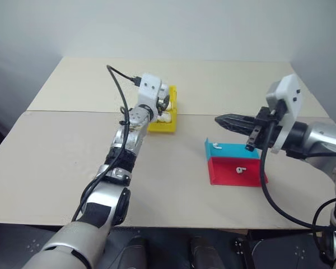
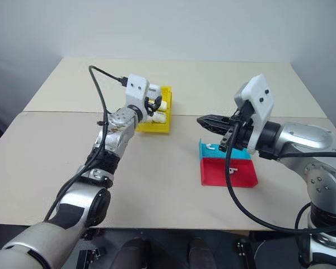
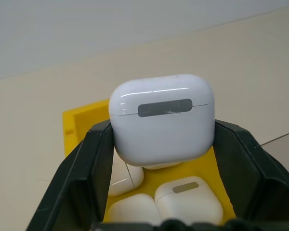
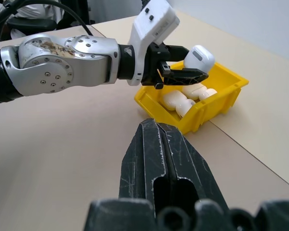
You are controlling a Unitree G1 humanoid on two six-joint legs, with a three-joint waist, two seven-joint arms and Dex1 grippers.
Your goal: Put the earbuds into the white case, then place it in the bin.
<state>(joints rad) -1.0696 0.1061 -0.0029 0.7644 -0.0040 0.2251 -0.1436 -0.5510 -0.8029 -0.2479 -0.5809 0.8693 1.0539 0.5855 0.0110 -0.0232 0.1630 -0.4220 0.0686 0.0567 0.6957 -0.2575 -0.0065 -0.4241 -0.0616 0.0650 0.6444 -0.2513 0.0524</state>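
The white case, lid shut, sits clamped between the two black fingers of the left gripper, held in the air directly above the bin. The bin itself stands on the beige table, straddling the seam between the two tabletop boards, and it already holds several other white cases lying on its yellow floor (at least three can be counted through the left wrist view, one of them partly hidden under the held case). A grey strip on the held case's front faces back toward the wrist camera.

Well to the right of the bin lies the teal-and-red tray, flat on the table. One earbud rests on the teal part, the half nearer the bin's far row, and a second earbud rests on the red part, nearer the table's front edge.

The right gripper hangs above the tray's teal end, its fingers pressed together with nothing between them, tips pointing toward the bin and still well apart from it.
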